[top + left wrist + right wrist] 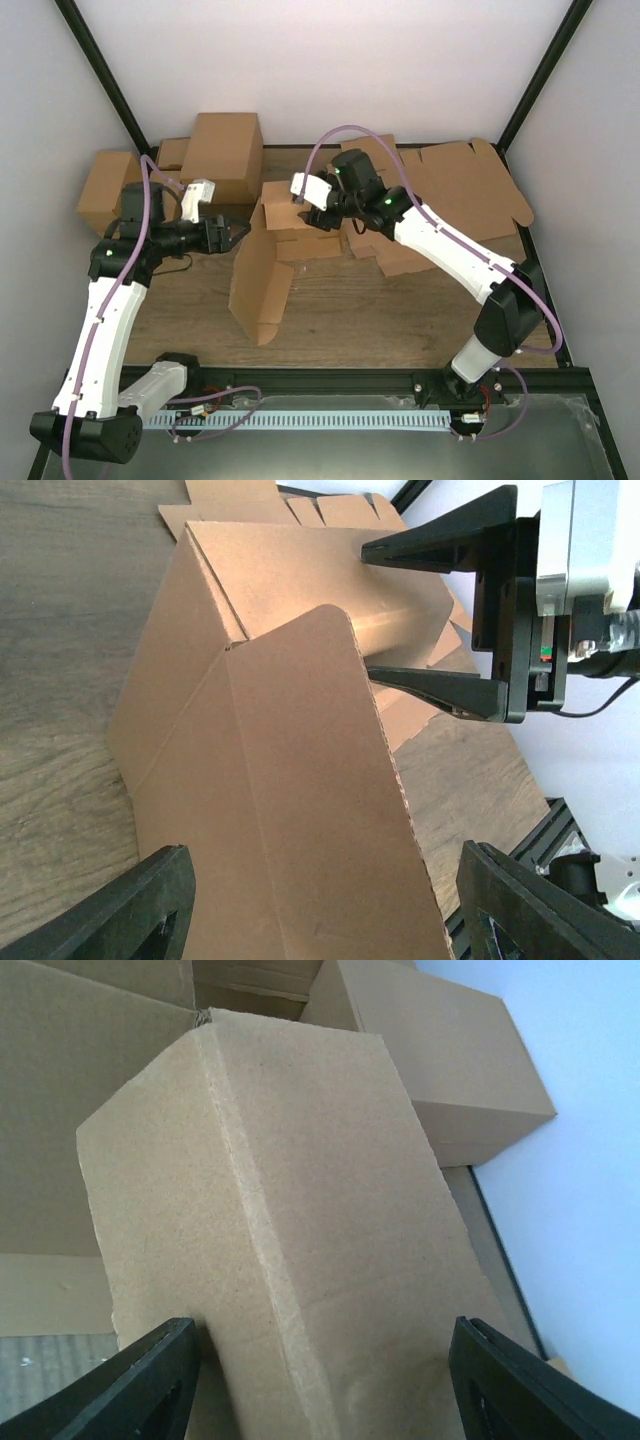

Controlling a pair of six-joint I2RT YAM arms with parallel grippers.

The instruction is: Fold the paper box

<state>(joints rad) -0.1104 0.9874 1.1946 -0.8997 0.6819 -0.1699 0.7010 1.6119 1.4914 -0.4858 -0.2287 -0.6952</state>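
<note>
Half-erected plain brown corrugated cardboard box [262,275] stood on wooden counter [380,320]. Beside it, left gripper [238,232] spread; right gripper [305,213] spread astride its top. Judged best: brace wall, press along crease.

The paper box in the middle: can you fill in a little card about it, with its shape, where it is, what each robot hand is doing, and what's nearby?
Thing: paper box, plain brown cardboard
Shape: half folded, one long flap sloping down to the table
Place: middle of the table
Left hand: open, at the box's left side
Right hand: open, fingers either side of the box's top part
Nearby: folded cartons back left, flat cardboard back right
</note>
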